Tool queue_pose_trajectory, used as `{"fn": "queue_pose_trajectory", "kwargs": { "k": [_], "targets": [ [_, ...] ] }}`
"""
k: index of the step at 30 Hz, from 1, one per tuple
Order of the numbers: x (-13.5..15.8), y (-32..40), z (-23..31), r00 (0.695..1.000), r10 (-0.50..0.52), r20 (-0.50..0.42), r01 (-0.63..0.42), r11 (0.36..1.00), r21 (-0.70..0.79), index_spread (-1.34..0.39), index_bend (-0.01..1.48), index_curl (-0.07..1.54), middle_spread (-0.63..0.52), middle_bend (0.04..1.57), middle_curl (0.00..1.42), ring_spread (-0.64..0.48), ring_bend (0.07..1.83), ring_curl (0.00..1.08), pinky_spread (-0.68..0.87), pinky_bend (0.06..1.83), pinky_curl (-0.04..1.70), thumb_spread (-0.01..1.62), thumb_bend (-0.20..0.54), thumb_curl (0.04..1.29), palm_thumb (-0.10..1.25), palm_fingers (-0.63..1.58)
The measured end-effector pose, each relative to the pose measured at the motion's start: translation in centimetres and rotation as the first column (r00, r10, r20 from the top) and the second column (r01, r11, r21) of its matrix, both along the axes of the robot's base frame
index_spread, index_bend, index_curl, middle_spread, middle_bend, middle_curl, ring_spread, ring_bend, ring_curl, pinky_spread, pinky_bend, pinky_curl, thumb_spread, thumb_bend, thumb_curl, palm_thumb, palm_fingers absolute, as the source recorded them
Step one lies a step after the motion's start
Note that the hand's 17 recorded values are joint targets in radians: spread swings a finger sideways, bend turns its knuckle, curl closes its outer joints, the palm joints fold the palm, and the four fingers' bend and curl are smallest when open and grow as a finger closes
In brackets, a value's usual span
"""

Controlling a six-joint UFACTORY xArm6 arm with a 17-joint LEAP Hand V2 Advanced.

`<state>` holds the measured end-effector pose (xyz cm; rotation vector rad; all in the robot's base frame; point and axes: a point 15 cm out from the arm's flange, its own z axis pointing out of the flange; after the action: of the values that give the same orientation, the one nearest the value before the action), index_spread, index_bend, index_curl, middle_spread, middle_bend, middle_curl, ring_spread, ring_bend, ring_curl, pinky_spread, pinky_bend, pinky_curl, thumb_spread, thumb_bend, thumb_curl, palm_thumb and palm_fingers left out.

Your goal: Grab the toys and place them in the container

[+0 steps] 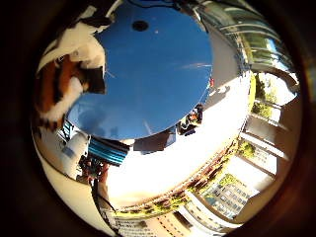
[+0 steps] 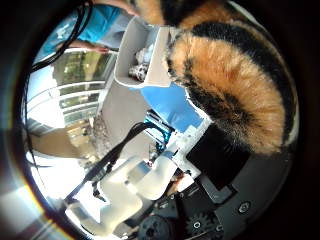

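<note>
Strong daylight floods in; the pale floor (image 1: pixel 197 148) beyond the round blue table (image 1: pixel 153 69) is blown out white. Edges bend and darken, and the orange-and-black striped plush toy (image 2: pixel 235 90) looks soft.

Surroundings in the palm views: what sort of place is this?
Probably an outdoor terrace or balcony among city buildings: a blue round table in sunlight, a railing with greenery beyond, and tall buildings around.

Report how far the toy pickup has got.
Done: the white container already holds at least one small toy. In hand: an orange, black and white striped plush toy fills the view close against the palm, apparently held above the blue table; whether the fingers are curled around it does not show. Left: putting the plush in the container. No other loose toys are visible.
</note>
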<state>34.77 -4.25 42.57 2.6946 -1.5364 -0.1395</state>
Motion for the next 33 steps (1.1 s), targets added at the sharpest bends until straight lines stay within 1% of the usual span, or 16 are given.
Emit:
{"fn": "queue_pose_trajectory", "kwargs": {
  "k": [6,11,13,18,22,24,26,29,33],
  "targets": [
    [2.3,5.9,5.2,0.996,-0.027,0.084,0.016,0.992,0.126,-1.13,0.62,0.6,-0.2,1.28,1.01,-0.13,1.46,0.86,0.14,1.6,0.81,1.13,-0.012,0.73,1.0,0.84],
    [5.2,13.0,5.7,0.995,0.005,0.098,-0.022,0.986,0.167,-1.17,0.61,0.71,-0.2,1.3,1.03,-0.13,1.49,0.87,0.13,1.62,0.83,1.13,-0.011,0.76,1.0,0.81],
    [6.7,15.7,5.2,0.993,-0.002,0.116,-0.02,0.983,0.182,-1.18,0.61,0.77,-0.2,1.31,1.03,-0.13,1.5,0.87,0.13,1.62,0.84,1.13,-0.011,0.76,1.0,0.8],
    [12.3,20.5,2.9,0.979,-0.027,0.202,-0.018,0.976,0.219,-1.21,0.59,0.9,-0.2,1.33,1.04,-0.13,1.52,0.87,0.12,1.64,0.86,1.12,-0.009,0.79,1.01,0.78],
    [15.9,23.6,2.5,0.955,-0.086,0.285,0.009,0.965,0.261,-1.23,0.58,1.0,-0.19,1.35,1.04,-0.13,1.53,0.87,0.12,1.64,0.86,1.11,-0.016,0.81,1.0,0.78],
    [17.8,24.9,1.5,0.945,-0.101,0.31,0.013,0.961,0.275,-1.23,0.58,1.03,-0.19,1.36,1.04,-0.13,1.53,0.86,0.12,1.64,0.87,1.1,-0.018,0.81,0.99,0.78],
    [19.0,26.4,0.2,0.942,-0.106,0.319,0.012,0.959,0.284,-1.23,0.57,1.08,-0.18,1.36,1.03,-0.13,1.54,0.86,0.12,1.64,0.87,1.09,-0.017,0.82,0.98,0.78],
    [20.2,27.9,-2.2,0.945,-0.106,0.31,0.014,0.959,0.284,-1.24,0.56,1.15,-0.18,1.37,1.03,-0.13,1.54,0.85,0.12,1.63,0.87,1.08,-0.019,0.84,0.96,0.79],
    [20.4,29.0,-4.7,0.957,-0.09,0.275,0.013,0.963,0.27,-1.24,0.55,1.21,-0.17,1.38,1.02,-0.13,1.55,0.85,0.11,1.63,0.88,1.07,-0.02,0.85,0.95,0.78]
  ]
}}
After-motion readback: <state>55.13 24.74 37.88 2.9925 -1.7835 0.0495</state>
